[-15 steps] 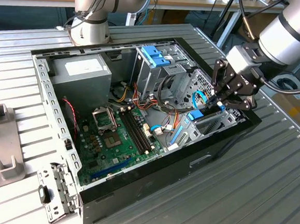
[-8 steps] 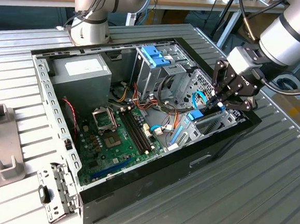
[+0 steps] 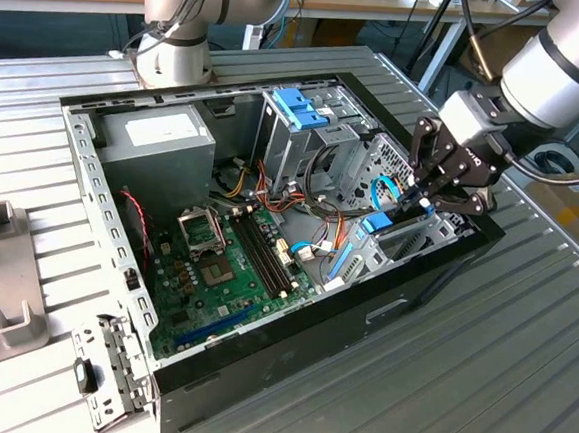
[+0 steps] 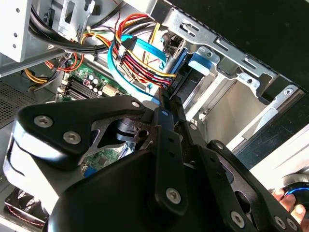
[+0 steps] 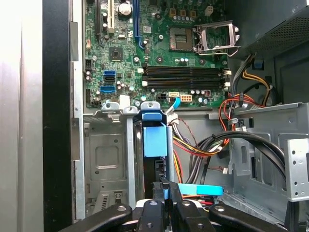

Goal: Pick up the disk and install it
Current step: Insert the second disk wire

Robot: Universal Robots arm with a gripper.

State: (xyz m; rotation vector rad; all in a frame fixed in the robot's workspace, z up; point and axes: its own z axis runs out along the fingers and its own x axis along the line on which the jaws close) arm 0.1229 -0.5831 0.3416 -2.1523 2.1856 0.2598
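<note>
One hand (image 3: 423, 199), mine, low over open computer case (image 3: 259, 350) at exterior view's right, fingers closed narrow on disk (image 5: 155, 140) edge. Disk upright in drive bay (image 5: 106, 159), blue frame showing, lower part hidden behind hand.

Exterior view overlooks the open computer case (image 3: 257, 374); both wrist views peer closely inside.

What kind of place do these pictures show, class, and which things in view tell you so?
Probably a robotics lab or workshop for computer assembly. An opened desktop computer case with its motherboard exposed lies on a ribbed metal table, a robot arm's gripper reaches into its drive bay, and workbenches stand behind.
</note>
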